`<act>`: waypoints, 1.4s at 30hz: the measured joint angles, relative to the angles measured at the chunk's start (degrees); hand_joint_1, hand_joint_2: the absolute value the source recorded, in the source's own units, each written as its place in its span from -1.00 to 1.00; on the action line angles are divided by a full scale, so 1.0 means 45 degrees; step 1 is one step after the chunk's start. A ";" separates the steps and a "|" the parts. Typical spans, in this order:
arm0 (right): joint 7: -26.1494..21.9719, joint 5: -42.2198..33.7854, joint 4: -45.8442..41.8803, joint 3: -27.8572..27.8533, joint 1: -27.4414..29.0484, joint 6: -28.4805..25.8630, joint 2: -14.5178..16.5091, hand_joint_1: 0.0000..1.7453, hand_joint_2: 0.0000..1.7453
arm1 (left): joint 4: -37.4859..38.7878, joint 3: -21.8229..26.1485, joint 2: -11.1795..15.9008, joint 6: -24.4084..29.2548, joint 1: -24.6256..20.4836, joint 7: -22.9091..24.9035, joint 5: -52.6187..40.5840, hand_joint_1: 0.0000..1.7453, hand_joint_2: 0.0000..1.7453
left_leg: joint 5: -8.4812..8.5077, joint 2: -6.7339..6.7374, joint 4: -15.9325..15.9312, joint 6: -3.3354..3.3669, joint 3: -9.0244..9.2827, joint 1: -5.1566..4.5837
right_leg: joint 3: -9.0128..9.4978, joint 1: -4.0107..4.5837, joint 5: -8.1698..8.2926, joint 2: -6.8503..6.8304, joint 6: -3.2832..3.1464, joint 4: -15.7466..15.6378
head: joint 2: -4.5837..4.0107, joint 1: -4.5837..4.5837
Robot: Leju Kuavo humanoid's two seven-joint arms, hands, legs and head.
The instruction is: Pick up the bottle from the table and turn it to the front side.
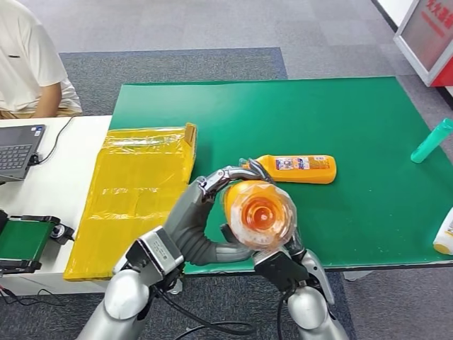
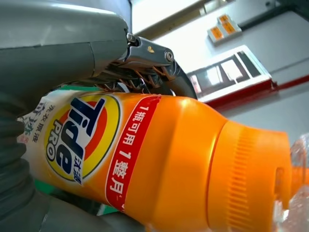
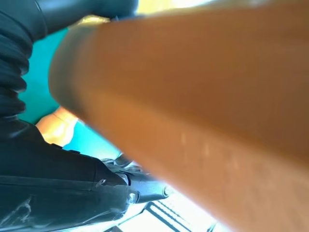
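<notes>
1. Two hands carry the bottle (image 1: 260,214) lifted above the bench (image 1: 331,120) near its front edge, long axis pointing at me, cap end first.
2. Left hand (image 1: 205,212) fingers (image 1: 235,172) clamp its side.
3. Right hand (image 1: 283,265) grips from below.

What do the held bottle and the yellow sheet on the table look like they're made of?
Bottle: looks like glossy orange plastic, with soft highlights on its body, a ribbed cap and a printed label; clear film crinkles around the cap end. Yellow sheet: probably thin plastic film or a bag, shiny, creased and slightly see-through.
</notes>
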 joint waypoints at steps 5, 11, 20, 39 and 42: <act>0.0140 0.0009 -0.0286 -0.0173 0.0049 -0.0049 0.0000 -1.00 1.00 | -0.0232 0.0393 0.0005 0.0566 0.0348 -0.0040 -0.0654 1.00 1.00 | 0.0000 0.0000 0.0000 0.0000 0.0000 0.0000 | -0.0002 0.0000 0.0000 0.0000 0.0000 0.0000 | -0.0001 -0.0002; 0.0287 0.0061 -0.0812 -0.0515 0.0197 -0.0086 -0.0004 -1.00 1.00 | -0.0668 0.0976 0.0029 0.1062 0.0700 -0.0003 -0.1794 1.00 1.00 | 0.0000 0.0000 0.0000 0.0000 0.0000 0.0000 | -0.0002 0.0000 0.0000 0.0000 0.0000 0.0000 | -0.0003 0.0000; 0.0365 0.0205 -0.2642 -0.1485 0.0834 0.0392 -0.0024 -1.00 1.00 | -0.1165 0.3261 0.0132 0.1484 0.1345 0.0502 -0.4747 1.00 1.00 | 0.0000 0.0000 0.0000 -0.0001 0.0000 0.0000 | -0.0006 0.0001 -0.0002 0.0001 -0.0001 0.0000 | 0.0000 -0.0002; 0.0047 0.0443 -0.5719 -0.2464 0.1174 0.0747 -0.0024 -1.00 1.00 | 0.0654 0.6509 0.0151 0.1956 0.1237 0.1584 -1.3377 1.00 1.00 | -0.0001 0.0000 0.0000 -0.0001 0.0000 0.0000 | -0.0009 -0.0001 0.0000 0.0002 -0.0001 0.0000 | 0.0000 -0.0001; -0.0057 0.0590 -0.6222 -0.2622 0.1159 0.0804 -0.0024 -1.00 1.00 | 0.1370 0.6814 0.0208 0.2100 0.1051 0.1734 -1.4365 1.00 1.00 | -0.0001 0.0000 0.0000 -0.0001 0.0001 0.0000 | -0.0009 -0.0001 -0.0001 0.0002 -0.0001 0.0000 | -0.0003 -0.0002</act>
